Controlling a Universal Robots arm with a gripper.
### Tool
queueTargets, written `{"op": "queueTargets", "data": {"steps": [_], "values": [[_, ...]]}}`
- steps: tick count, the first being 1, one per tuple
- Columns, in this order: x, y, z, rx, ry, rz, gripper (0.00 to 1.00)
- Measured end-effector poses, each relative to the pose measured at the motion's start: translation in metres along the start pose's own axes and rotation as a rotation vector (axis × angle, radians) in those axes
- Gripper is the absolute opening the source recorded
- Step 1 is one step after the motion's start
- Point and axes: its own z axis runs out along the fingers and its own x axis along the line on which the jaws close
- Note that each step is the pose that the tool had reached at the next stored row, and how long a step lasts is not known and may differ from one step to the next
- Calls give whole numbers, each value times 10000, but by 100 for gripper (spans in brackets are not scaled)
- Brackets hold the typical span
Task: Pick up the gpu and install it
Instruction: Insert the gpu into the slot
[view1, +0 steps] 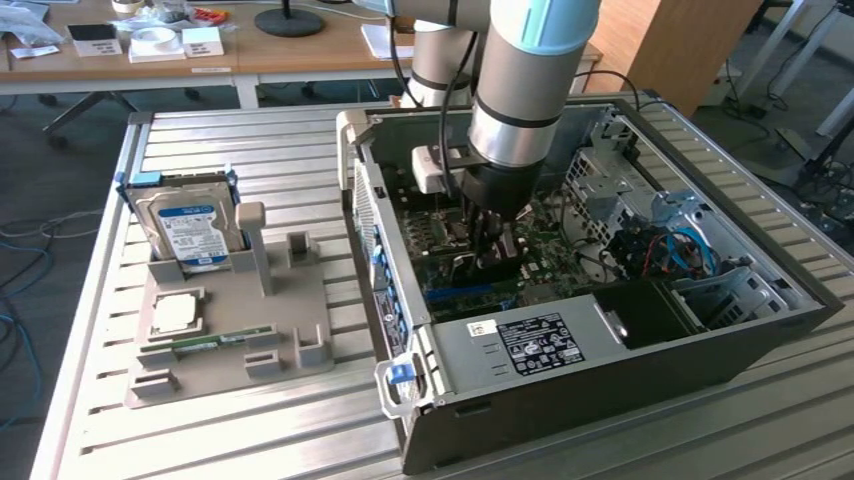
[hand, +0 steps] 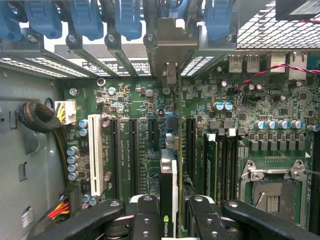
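Hanging straight down into the open dark-grey metal computer case, the silver-and-blue robot arm holds its black two-finger gripper just above the green motherboard. Under the fingers a dark slab, the thin flat gpu, shows only in part, and its length cannot be read from this side. The case rests on a slatted aluminium table, at three o'clock from a grey plastic fixture tray on the exterior view's left. On that tray a silver hard drive with a blue label stands upright at eleven o'clock. A square silver processor chip lies at nine o'clock and a small green memory stick at about seven.

From the wrist, the gripper has its black fingers clamped on the gpu, one pressed to each flat face. The card is seen edge-on, standing on its long edge, square to the motherboard. Its long axis runs from the gripper straight toward the case's rear wall. Its silvery bracket points at the row of blue plastic slot latches. A green logo sits on the card's edge close to the fingers. The card lines up with the black expansion slots, parallel to the long white slot, which is well apart on one side. The empty silver processor socket lies on the other side. Whether the card's lower edge is seated in a slot cannot be told.
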Motion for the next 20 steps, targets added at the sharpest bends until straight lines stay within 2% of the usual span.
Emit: {"op": "queueTargets", "data": {"steps": [20], "values": [[1,3,38,0,0,-1,27]]}}
